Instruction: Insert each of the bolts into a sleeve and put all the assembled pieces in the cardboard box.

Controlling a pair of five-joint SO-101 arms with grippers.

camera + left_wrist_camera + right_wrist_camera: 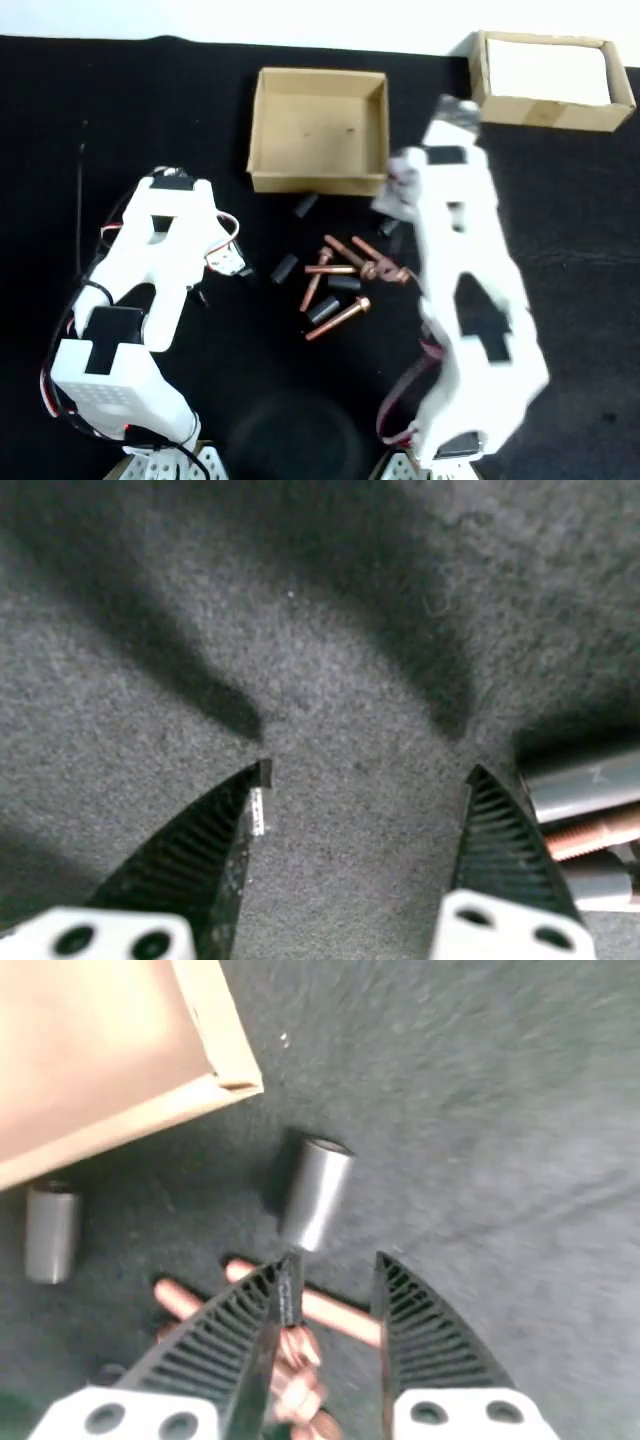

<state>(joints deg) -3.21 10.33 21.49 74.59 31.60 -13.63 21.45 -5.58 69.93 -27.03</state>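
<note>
Left arm (150, 260) sits low over the black worktop (200, 130), its jaws wide apart and holding nothing. Right arm (470, 280) hangs by the cardboard box (315, 182), jaws apart and holding nothing too. No pieces are in the box yet. Bolts (337, 319) and sleeves (284, 268) lie mixed between the arms, none joined, I think. So this looks like the first pick. One sleeve (315, 1195) lies just past the right jaws, which must drop around it and squeeze.

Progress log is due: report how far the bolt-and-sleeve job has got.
Done: nothing visible; the cardboard box holds no pieces. In hand: nothing; left gripper and right gripper have open jaws, the right near a sleeve. Left: bolts and sleeves lie loose, all to assemble and box.
</note>
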